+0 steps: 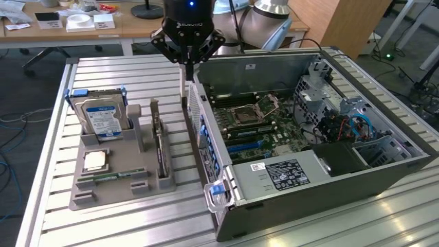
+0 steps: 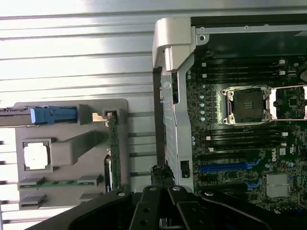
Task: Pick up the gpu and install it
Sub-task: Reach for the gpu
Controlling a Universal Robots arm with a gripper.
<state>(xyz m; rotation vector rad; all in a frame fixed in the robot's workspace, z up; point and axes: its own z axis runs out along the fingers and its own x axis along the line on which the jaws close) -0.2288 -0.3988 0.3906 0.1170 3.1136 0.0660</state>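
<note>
Because the gripper (image 1: pixel 186 60) hangs over the gap between the open computer case (image 1: pixel 288 193) and the grey holder tray (image 1: pixel 113 193), its fingers drawn together with nothing between them, we judge that the pick has not yet begun. To do it well, we would spread the fingers before going down and set them square across the card's thin faces. We would grip the upper edge away from the bracket end, so it lifts straight out of its posts without tilting.

The case lies on its side on the slatted table (image 1: pixel 103 72), with its motherboard (image 1: pixel 254 118) exposed. In the tray, just to the exterior view's left of the case, the gpu (image 1: pixel 160 149) stands on its long edge between grey posts. It is a thin dark card seen nearly edge-on, with a pale metal bracket (image 1: pixel 155 110) at its far end.
</note>
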